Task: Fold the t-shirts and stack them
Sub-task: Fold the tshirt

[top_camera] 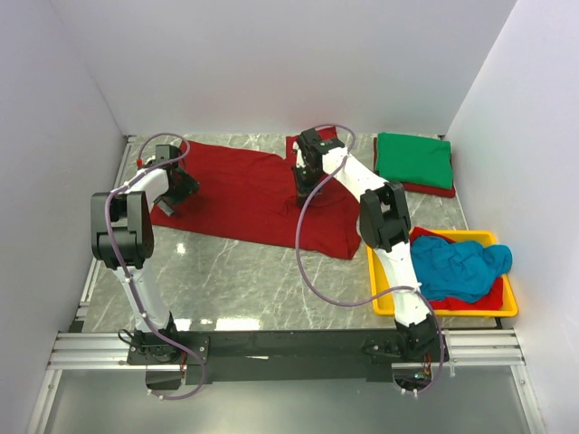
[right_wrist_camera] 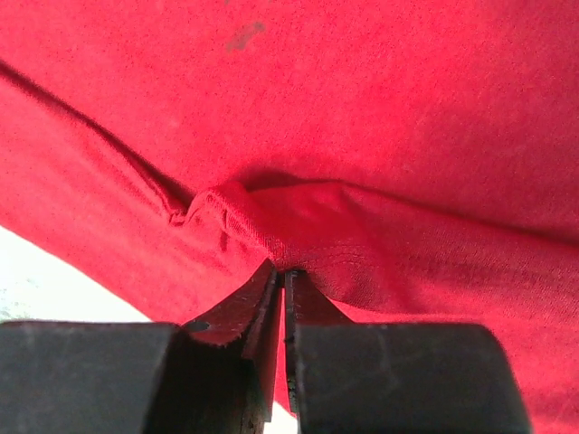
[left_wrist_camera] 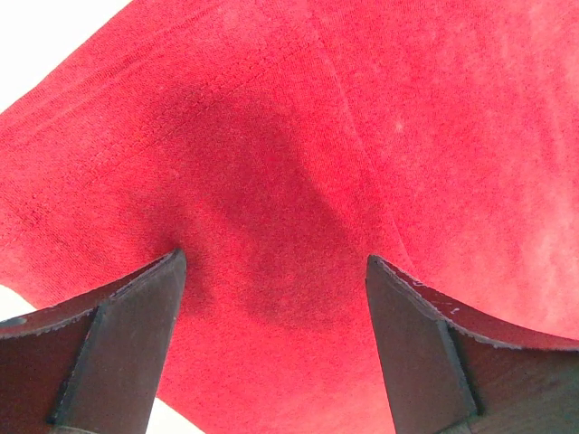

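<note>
**Operator:** My right claw (right_wrist_camera: 282, 271) is pinched shut on a small raised fold of the dark red soft-cloth t-shirt (right_wrist_camera: 380, 108), with the fabric nipped right at the fingertips.

**Supervisor:** And the other one?

**Operator:** My left claw (left_wrist_camera: 271, 262) stands wide. Both fingers point down at the same shirt near its left edge, and red cloth shows in the gap. I can't tell whether the tips touch it.

**Supervisor:** Where does that shirt lie?

**Operator:** It's spread across the far half of the grey marbled table (top_camera: 244, 289). A folded green cloth t-shirt (top_camera: 414, 159) sits on a folded red one (top_camera: 432, 190) at the far right. A crumpled teal blue cloth t-shirt (top_camera: 457, 267) lies in the yellow plastic tray (top_camera: 507, 307), over another red garment (top_camera: 488, 298).
</note>
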